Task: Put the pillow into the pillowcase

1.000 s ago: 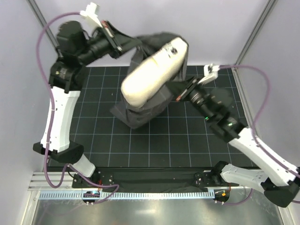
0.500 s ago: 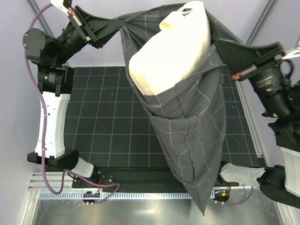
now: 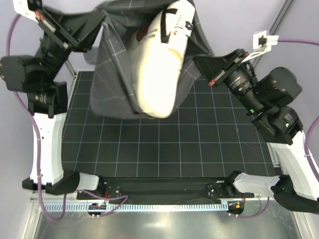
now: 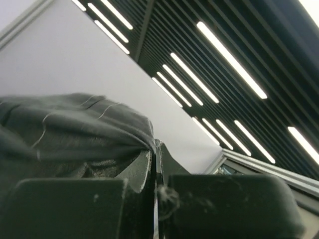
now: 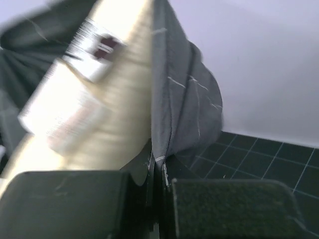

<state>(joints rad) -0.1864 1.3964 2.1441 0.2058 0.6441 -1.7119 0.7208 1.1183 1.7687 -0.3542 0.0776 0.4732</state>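
- A black mat (image 3: 164, 149), ruled with a pale grid, is spread over the table.
- Plain lavender-grey walls (image 3: 239, 20) are framed by slanted metal posts (image 3: 281, 14).
- Long strip lights (image 4: 229, 59) are lit across a dark slatted ceiling (image 4: 159, 25).

Above far half of mat (image 3: 174, 144): pillowcase (image 3: 112, 64) hangs between the two arms, left gripper (image 3: 101, 18) clamped on its left edge, right gripper (image 3: 197, 61) on its right edge. Partly inside it, pillow (image 3: 159, 64), near end sticking out.
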